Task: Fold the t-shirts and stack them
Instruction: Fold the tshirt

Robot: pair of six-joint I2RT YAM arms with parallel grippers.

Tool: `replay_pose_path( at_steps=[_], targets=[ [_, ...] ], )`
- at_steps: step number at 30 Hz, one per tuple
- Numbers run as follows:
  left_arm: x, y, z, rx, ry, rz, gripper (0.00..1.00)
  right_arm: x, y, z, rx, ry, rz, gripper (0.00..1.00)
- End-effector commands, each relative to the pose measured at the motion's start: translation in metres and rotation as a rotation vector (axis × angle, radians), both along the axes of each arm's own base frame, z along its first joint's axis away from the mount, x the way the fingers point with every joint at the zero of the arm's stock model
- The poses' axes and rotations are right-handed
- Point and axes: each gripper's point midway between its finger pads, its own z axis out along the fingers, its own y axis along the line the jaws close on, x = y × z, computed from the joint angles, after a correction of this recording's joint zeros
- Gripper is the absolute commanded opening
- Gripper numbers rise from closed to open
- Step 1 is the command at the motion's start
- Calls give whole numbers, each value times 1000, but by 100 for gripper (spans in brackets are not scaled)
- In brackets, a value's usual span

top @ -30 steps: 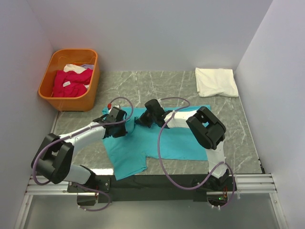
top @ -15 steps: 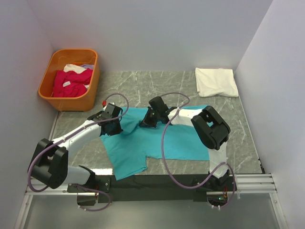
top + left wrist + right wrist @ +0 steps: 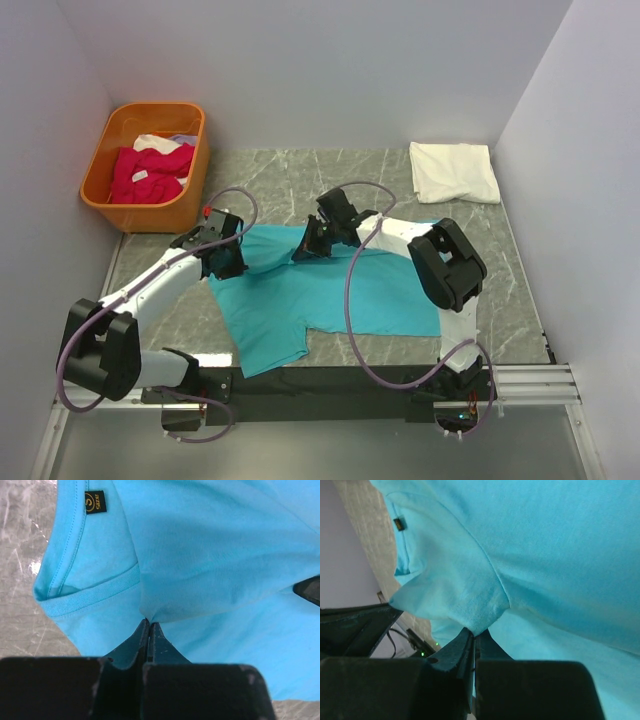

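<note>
a lab test booth: plain white walls (image 3: 300,60) box in a marble-look tabletop (image 3: 300,170) with aluminium rails (image 3: 530,376).

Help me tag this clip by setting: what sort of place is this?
Probably a lab test cell, not a home: bare white walls box in a marble-patterned table, the left arm and right arm sit on a metal rail, and an orange basket holds shirts.

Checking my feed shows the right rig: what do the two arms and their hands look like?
Both the left arm and right arm have white links with bulky black joints. A thin purple cable loops along each. The left hand and right hand each have two black fingers tapering to narrow tips. A small red spot marks the left wrist.
</note>
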Motion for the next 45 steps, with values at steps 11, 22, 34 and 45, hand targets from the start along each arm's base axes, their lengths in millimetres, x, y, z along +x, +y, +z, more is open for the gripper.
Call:
replay_pose_path(
  at_steps=[11, 22, 34, 45],
  targets=[
    [-11, -13, -18, -65, 62, -68, 1, -14, -14, 15, -20, -16, 183, 6],
    [-15, -17, -29, -115, 43, -33, 10, -9, -25, 12, 33, -155, -7, 46],
    [-14, -17, -29, -119, 32, -23, 11, -15, -3, 2, 115, -208, 9, 46],
    [-10, -18, -26, -124, 21, -19, 10, -22, -2, -22, 22, -203, 59, 46]
  ],
)
